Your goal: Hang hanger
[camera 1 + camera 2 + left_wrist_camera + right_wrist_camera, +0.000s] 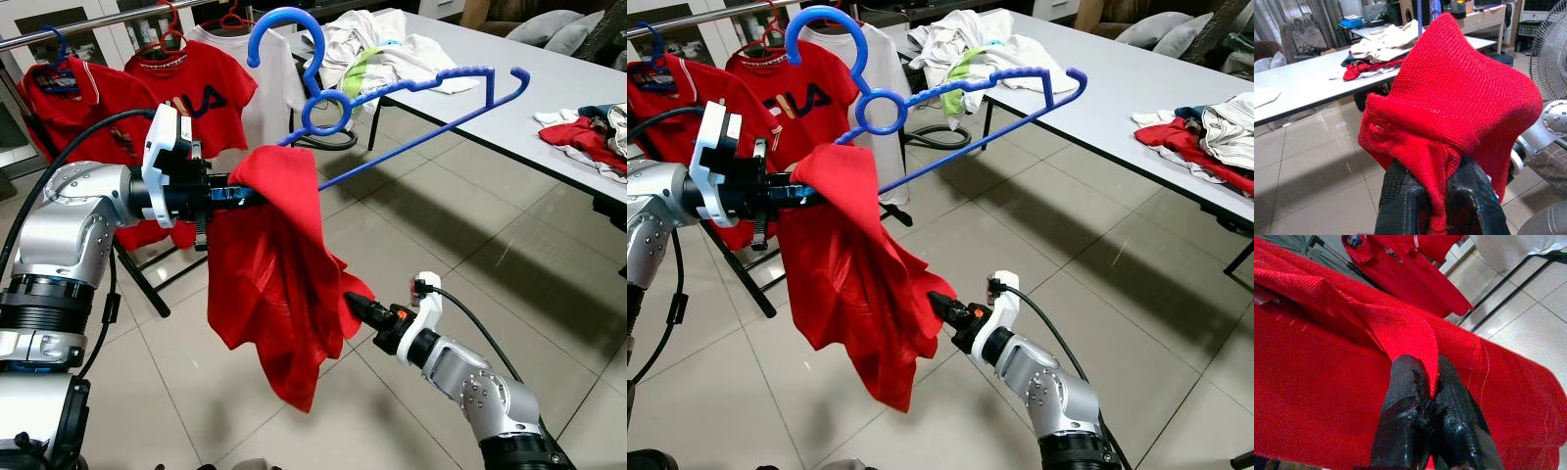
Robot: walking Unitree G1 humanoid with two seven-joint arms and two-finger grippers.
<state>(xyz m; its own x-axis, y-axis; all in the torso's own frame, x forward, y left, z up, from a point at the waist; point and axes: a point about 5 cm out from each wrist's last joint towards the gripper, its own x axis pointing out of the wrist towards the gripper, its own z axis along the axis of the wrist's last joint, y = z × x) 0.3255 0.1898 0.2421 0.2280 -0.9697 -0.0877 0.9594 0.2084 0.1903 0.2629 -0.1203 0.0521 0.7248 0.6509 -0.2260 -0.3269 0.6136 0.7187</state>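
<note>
Red knit shirt (269, 284) hangs in mid-air between the two arms, above the pale tiled floor (411, 235). Left gripper (240, 193) is raised at chest height; its black fingers (1400, 205) are pressed together on a bunched fold at the shirt's top, as the left wrist view confirms. A blue plastic hanger (392, 108) rises from that same spot: hook uppermost, its long bar slanting up and away toward the grey table (509, 108). The hanger's near end disappears under the red cloth at the gripper; whether the fingers also catch the plastic cannot be told.

Right gripper (355, 305) sits lower, at the shirt's lower side edge. Right wrist view: both fingers (1449, 416) closed tight, pinching a thin flap of the red fabric.

Behind the left arm, a metal clothes rail (98, 27) carries red shirts on hangers (186, 78) and a white one (260, 88). Loose piles of clothes (382, 54) lie on the table.
</note>
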